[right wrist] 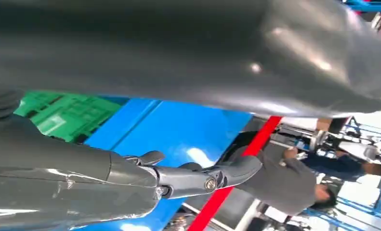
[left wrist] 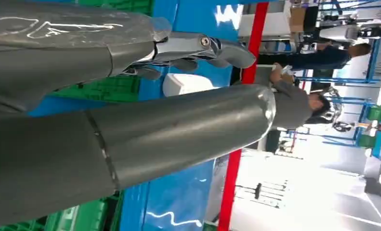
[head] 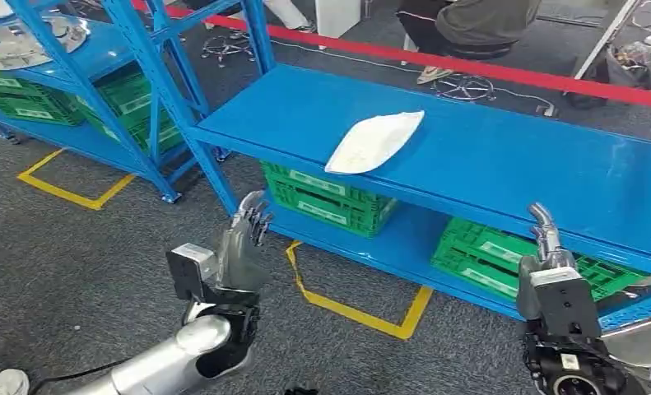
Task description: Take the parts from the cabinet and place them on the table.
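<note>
A white moulded part [head: 375,141] lies on the top shelf of the blue rack [head: 503,164] ahead of me; in the left wrist view the same white part [left wrist: 186,83] peeks out between thumb and fingers. My left hand [head: 244,243] is raised in front of the rack, below and left of the part, fingers extended and holding nothing; its thumb [left wrist: 178,130] looms large in the left wrist view. My right hand [head: 548,247] is raised at the shelf's front edge, well right of the part, also empty, its fingers [right wrist: 198,177] stretched out.
Green crates [head: 326,197] [head: 511,255] sit on the rack's lower shelf. A second blue rack [head: 83,74] at left holds silver parts [head: 25,37] and more green crates. Yellow floor tape [head: 355,309] marks the carpet. A red line [head: 470,66] and seated people lie beyond.
</note>
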